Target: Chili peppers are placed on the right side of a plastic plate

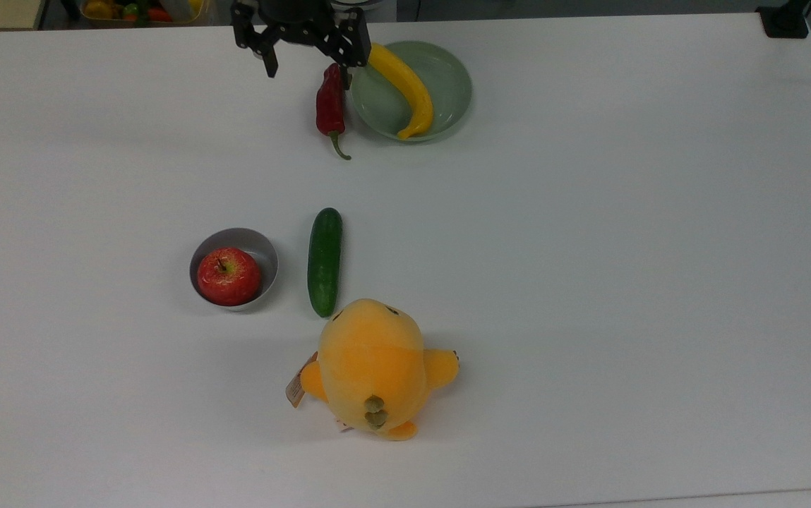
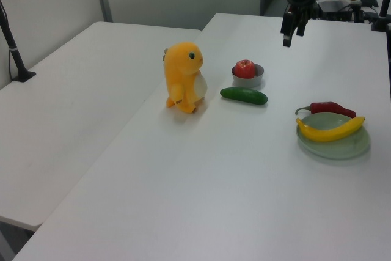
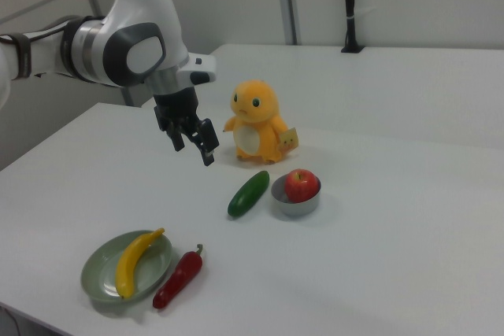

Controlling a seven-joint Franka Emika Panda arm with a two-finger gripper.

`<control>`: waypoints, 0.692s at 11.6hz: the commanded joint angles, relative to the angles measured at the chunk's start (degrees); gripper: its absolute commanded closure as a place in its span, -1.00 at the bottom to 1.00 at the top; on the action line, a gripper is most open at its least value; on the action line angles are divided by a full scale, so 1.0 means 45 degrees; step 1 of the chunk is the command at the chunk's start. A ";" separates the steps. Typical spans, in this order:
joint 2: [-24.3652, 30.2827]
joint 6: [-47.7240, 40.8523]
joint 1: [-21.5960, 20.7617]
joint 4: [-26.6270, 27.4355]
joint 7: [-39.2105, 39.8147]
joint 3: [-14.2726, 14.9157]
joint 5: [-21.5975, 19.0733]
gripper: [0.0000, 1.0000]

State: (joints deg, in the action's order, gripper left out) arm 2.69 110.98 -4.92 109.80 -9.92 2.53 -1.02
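In the top view my arm is cut off at the upper edge, so just my gripper (image 1: 306, 56) shows there, and one finger overlaps the far tip of the chili (image 1: 329, 102) and the end of the yellow banana (image 1: 402, 87). The right view shows I am raised well above the table (image 3: 378, 257), my 2 fingers spread apart and holding nothing.

The chili lies flat on the table, just beside the plastic plate (image 1: 447, 85), on the top view's left of it, stem pointing toward the cucumber (image 1: 324, 261). In the right view the chili (image 3: 178, 278) sits at the plate's (image 3: 98, 277) right edge, so close that I cannot tell whether it touches the rim. In the left view the chili (image 2: 330, 109) lies along the far side of the plate (image 2: 345, 145).

The banana rests in the plate, 1 end past the rim. Well apart from these, a red apple (image 1: 229, 275) sits in a small grey bowl (image 1: 264, 247), the cucumber just beside it. An orange plush toy (image 1: 370, 367) stands near the cucumber's end, a paper tag at its side too small to read. At the top view's upper left corner, a bin of mixed produce is cut off.
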 commanded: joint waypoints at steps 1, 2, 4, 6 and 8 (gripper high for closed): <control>-0.0247 0.0182 0.1015 -0.0026 -0.0003 -0.1188 -0.0243 -1.00; -0.0286 0.0066 0.0996 -0.0026 -0.0003 -0.1188 -0.0243 -1.00; -0.0247 0.0026 0.1034 -0.0026 0.0016 -0.1188 -0.0243 -1.00; -0.0247 -0.0013 0.0996 -0.0026 -0.0022 -0.1188 -0.0243 -1.00; -0.0247 -0.0052 0.1034 -0.0026 0.0017 -0.1188 -0.0243 -1.00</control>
State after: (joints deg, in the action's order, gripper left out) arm 1.38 110.98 -0.99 109.78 -9.92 -2.11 -1.02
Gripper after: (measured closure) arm 0.000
